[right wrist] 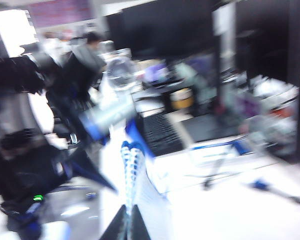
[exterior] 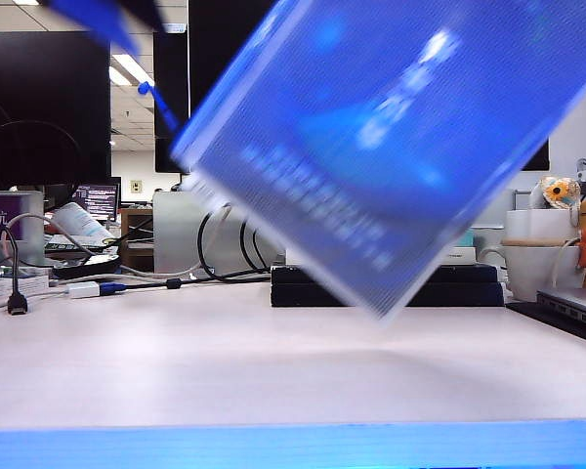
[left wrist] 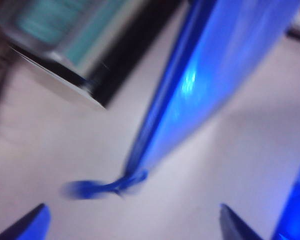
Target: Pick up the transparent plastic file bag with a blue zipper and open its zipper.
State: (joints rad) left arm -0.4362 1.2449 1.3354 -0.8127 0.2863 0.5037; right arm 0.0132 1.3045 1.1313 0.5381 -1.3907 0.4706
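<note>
A pale table (exterior: 225, 362) fills the near part of the room, with monitors, cables and mugs along its far side. Above it, tilted and lifted clear of the surface, hangs the file bag (exterior: 391, 137), a large blue-tinted mesh pouch with white printed characters, its lowest corner pointing down toward dark stacked books (exterior: 439, 285) at the far middle. It is blurred, so fine detail is lost.

The right gripper (right wrist: 126, 222) pinches the bag's edge, its fingers pressed together on the mesh sheet, holding the pouch up on the right. The left gripper (left wrist: 132, 222) hovers to the left, its two blue fingertips (left wrist: 32, 220) set wide apart and gripping nothing. Between and beyond them dangles the small blue pull tab (left wrist: 102, 187) at the end of the zipper (left wrist: 162, 105), a bright blue strip running along the pouch's long edge.

So the lifting looks done. Whether the zipper is open, partly or fully, I cannot tell through the blur.
</note>
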